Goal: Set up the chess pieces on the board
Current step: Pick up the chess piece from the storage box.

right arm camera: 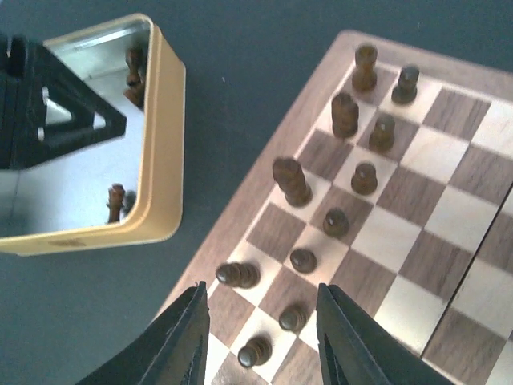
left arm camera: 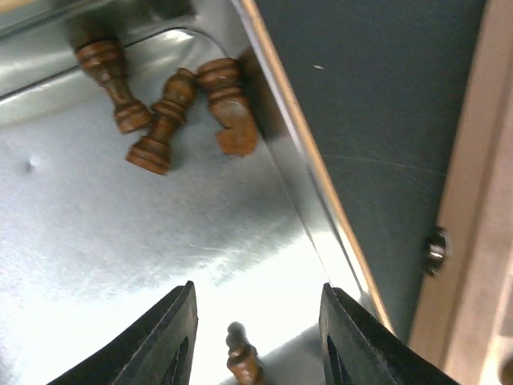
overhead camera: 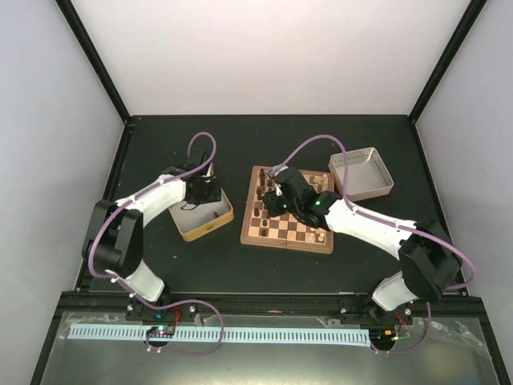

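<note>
Chess pieces (right arm camera: 345,115) divided between the board (right arm camera: 449,200) and a gold tin (right arm camera: 164,136).
The left jaws are held half open above the tin, with nothing between them; the right jaws are parted, empty, over the board.

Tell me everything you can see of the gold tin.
The gold tin is a shallow rectangular metal box with rounded corners, gold outside, shiny silver inside, open on top. It sits flat on the dark table, left of the board and apart from it. Three dark pieces lie in one corner; a fourth piece is near another corner, apart from the left fingers, which hover above the tin.
</note>
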You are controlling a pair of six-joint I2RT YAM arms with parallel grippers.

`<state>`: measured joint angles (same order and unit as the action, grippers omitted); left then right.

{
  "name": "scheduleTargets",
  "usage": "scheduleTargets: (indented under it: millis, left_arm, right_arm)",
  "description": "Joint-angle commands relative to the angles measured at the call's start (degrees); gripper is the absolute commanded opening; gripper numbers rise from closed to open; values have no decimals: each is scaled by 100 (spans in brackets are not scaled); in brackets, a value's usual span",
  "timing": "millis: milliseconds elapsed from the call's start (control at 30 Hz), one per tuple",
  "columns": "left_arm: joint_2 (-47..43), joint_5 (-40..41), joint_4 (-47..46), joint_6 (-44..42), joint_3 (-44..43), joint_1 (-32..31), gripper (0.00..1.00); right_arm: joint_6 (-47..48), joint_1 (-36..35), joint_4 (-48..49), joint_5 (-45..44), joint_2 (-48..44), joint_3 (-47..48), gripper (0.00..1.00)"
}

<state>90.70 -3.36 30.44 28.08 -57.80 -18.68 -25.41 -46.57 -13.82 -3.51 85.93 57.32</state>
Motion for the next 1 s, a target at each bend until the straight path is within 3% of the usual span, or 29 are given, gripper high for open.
scheduleTargets:
  millis: [0,200,367,667,967]
  left_arm:
    - [404,593,378,-178,-488,111,43]
    - [932,803,597,-398,-926,270,41]
    - [1376,816,756,-655,-1297,385,46]
    - [1858,584,786,-913,-1583,526,38]
    - [2140,311,756,-1191,-1740,554,37]
  right_arm:
    - [-124,16,20,121,-173,-193,37]
    - [-94,16,5,123,-180,-215,36]
    - [-78,17,-10,118,-174,-203,35]
    - [-69,18,-4,178,-142,-203,24]
    - [-113,24,-2,193,-120,-181,22]
